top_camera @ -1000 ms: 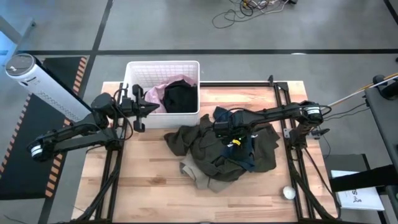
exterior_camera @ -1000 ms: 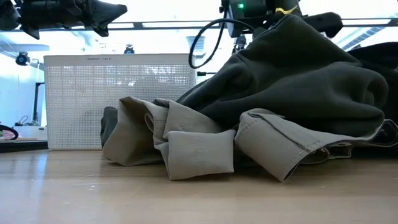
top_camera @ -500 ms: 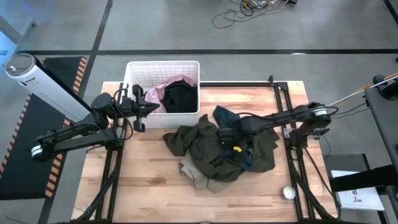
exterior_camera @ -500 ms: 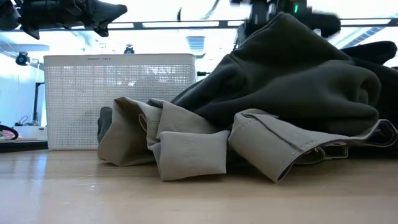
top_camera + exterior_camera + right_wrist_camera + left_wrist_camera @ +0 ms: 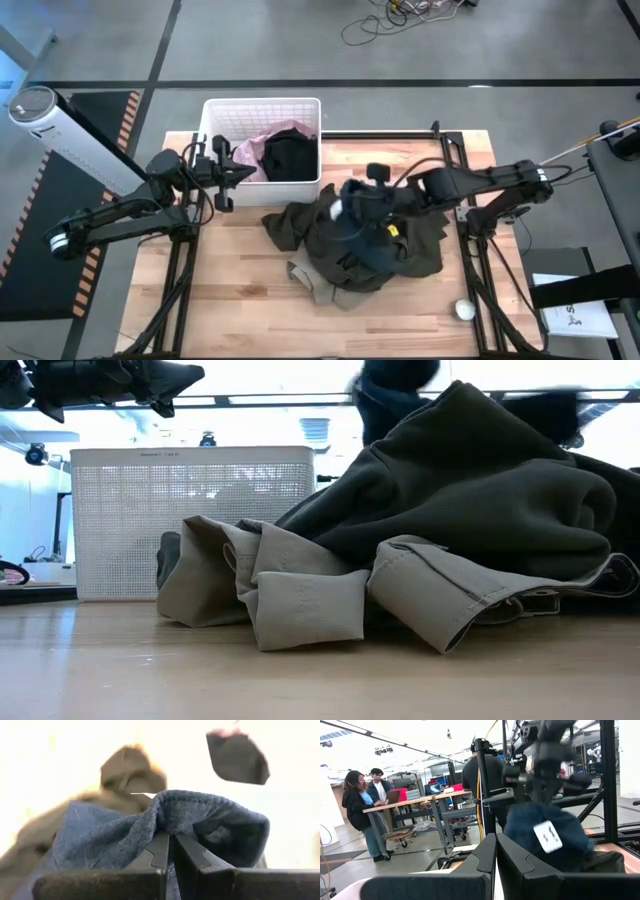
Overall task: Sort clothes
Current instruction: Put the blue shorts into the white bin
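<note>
While the left gripper [image 5: 232,172] waits, right gripper [image 5: 352,203] lifts navy garment [image 5: 372,240].

A dark navy garment [image 5: 362,222] hangs lifted above the middle of the pile, bunched, a small white label [image 5: 547,836] showing on it. Beneath it lies a rumpled olive-khaki garment [image 5: 330,238], spread over a folded beige-tan one [image 5: 300,600] at the pile's near edge. In the basket sit a black garment [image 5: 289,155] and a pale pink one [image 5: 247,152].
</note>
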